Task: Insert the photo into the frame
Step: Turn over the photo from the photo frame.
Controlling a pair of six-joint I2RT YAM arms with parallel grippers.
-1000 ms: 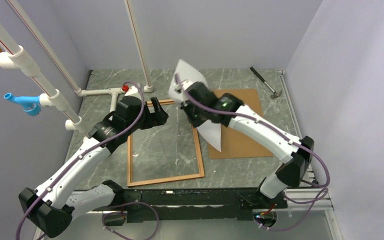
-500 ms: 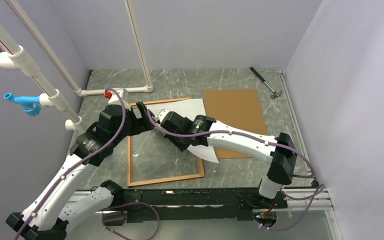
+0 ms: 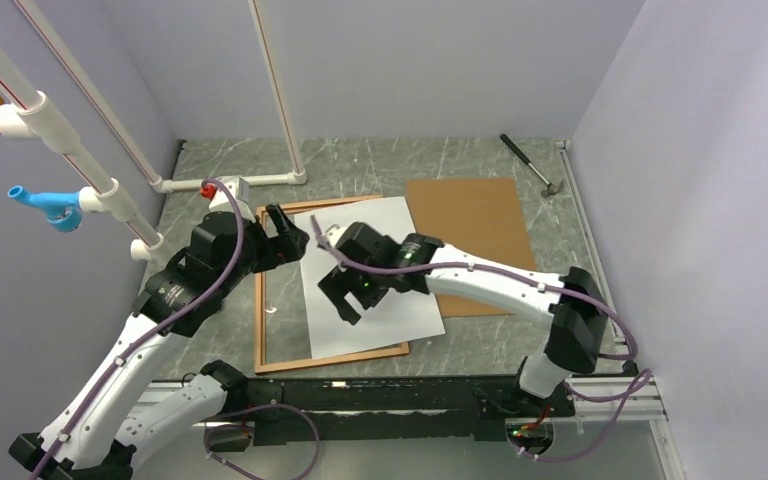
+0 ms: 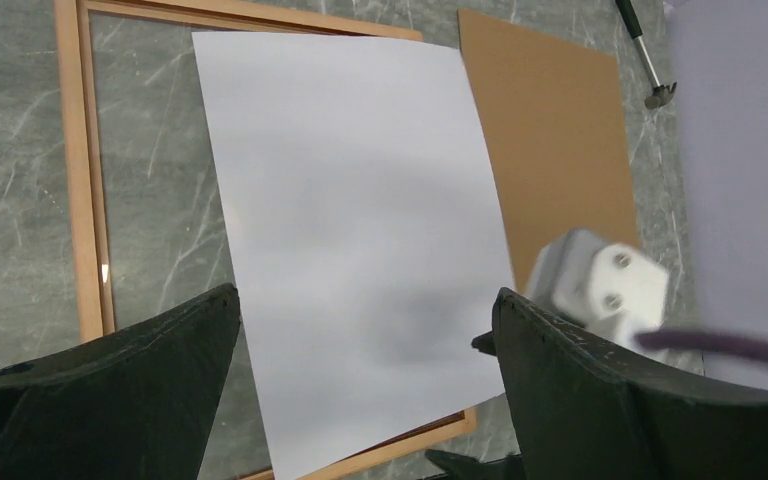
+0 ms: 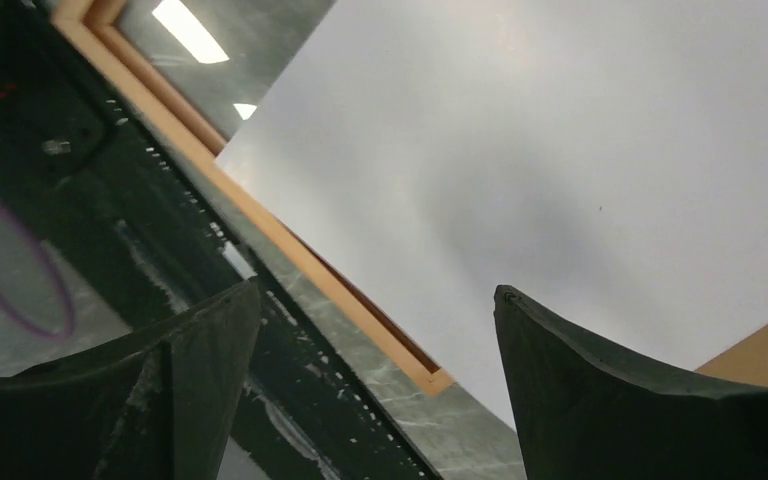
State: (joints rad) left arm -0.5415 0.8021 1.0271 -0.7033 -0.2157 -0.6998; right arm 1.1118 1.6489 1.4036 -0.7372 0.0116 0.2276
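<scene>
The photo (image 3: 385, 322) lies white back up, flat and skewed across the frame (image 3: 259, 300). Its right side overhangs the frame's right rail and reaches the brown board. My right gripper (image 3: 338, 300) hovers open just over the photo's near part, with nothing between its fingers. In the right wrist view the photo (image 5: 560, 150) covers part of the frame's near rail (image 5: 430, 378), and the gripper (image 5: 378, 290) stands wide. My left gripper (image 3: 293, 235) is open above the frame's far left corner. The left wrist view looks down on the photo (image 4: 350, 200) and the frame (image 4: 78, 180) past that gripper (image 4: 365, 293).
A brown fibreboard panel (image 3: 480, 215) lies right of the frame, partly under the photo. A hammer (image 3: 532, 165) rests at the far right. White pipes (image 3: 225, 185) run along the far left. The black base rail (image 3: 380, 395) borders the near edge.
The right gripper swung the photo down from upright until it lay flat across the frame, then opened and let it go. The left arm drew back a little to the left.
</scene>
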